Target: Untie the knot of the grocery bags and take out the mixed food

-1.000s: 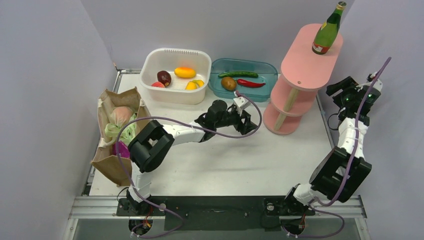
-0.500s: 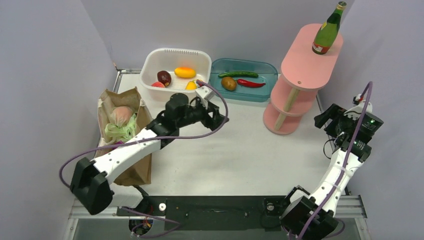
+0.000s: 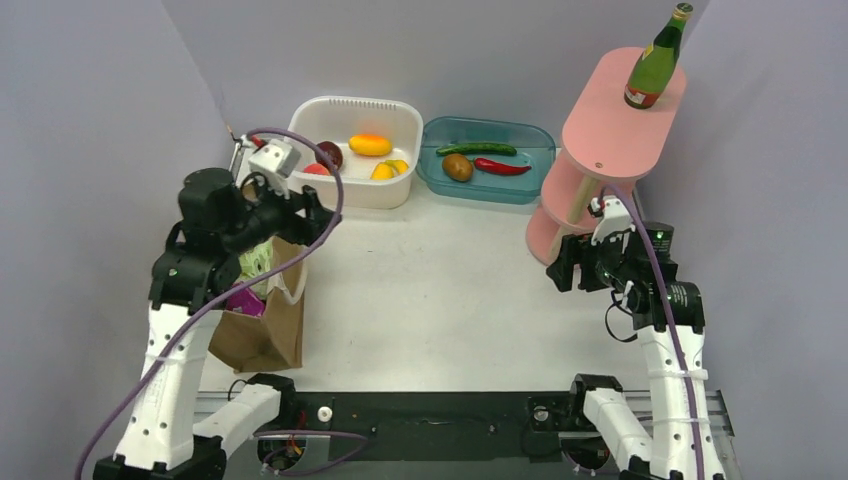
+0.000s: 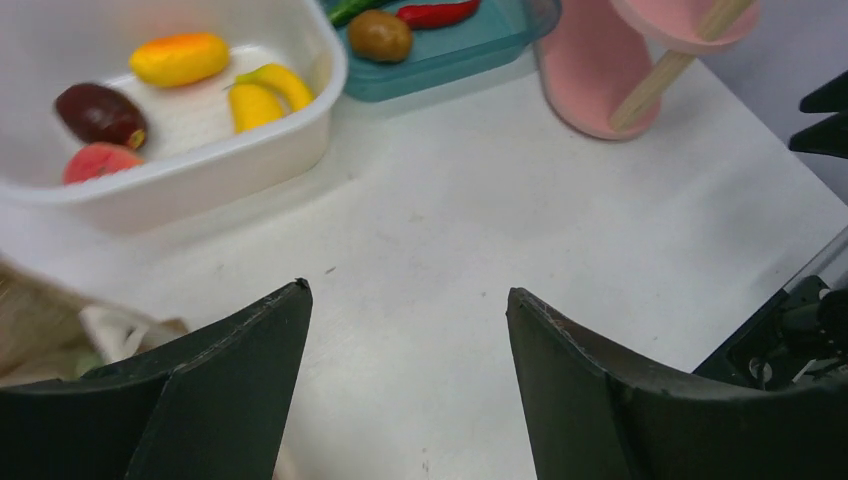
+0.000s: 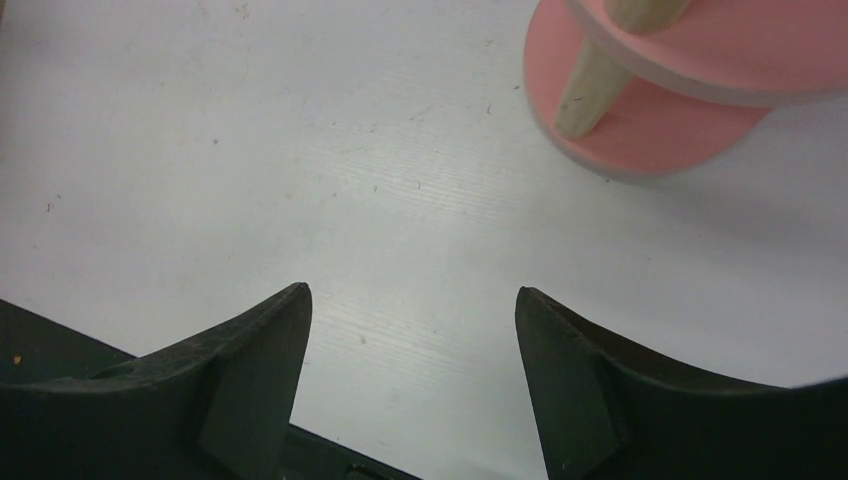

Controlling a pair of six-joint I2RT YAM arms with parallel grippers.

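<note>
The brown paper bag stands at the left table edge, its top partly hidden by my left arm. In its mouth show the pale green plastic bag and a purple packet. My left gripper is open and empty, above the bag's right rim; in the left wrist view bare table lies between its jaws and a bag corner shows at the left. My right gripper is open and empty over the table near the pink shelf's base; it also shows in the right wrist view.
A white tub at the back holds a banana, an orange-yellow fruit and a dark red fruit. A teal tray holds a red chilli and a cucumber. A green bottle stands on the pink shelf.
My left arm has swung from the table's middle to the left and now stands over the paper bag. My right arm has come in from the far right to the shelf's base.
</note>
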